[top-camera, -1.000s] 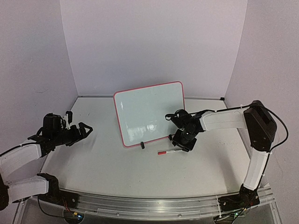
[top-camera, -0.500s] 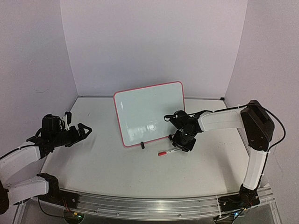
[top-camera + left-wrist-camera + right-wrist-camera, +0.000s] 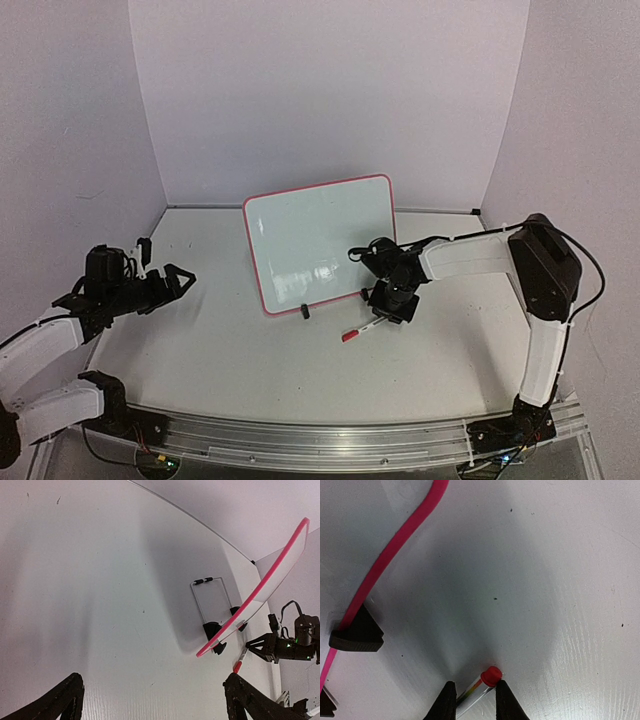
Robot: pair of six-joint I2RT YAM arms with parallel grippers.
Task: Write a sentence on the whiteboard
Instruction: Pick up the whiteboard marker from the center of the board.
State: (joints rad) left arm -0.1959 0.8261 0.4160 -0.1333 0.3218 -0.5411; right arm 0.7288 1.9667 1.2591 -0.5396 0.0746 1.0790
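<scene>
The whiteboard (image 3: 320,245) stands tilted on its black feet at mid table, and its face is blank: no sentence shows. Its pink rim (image 3: 395,555) runs down the left of the right wrist view. A marker (image 3: 360,329) with a red cap lies just in front of the board's right foot. My right gripper (image 3: 388,312) is low over it. In the right wrist view my right gripper (image 3: 474,686) pinches the marker (image 3: 485,682), whose red end rests against the right finger. My left gripper (image 3: 180,277) hovers open at the far left, and nothing lies between its fingers (image 3: 70,695).
The board's wire stand (image 3: 212,600) props it up from behind. A black foot (image 3: 357,635) of the board sits left of my right fingers. The enclosure walls close in at the back and on both sides.
My right jaws have narrowed onto the marker, and its red-capped end has swung nearer the table's front. The left arm has drifted slightly left, jaws still wide.
</scene>
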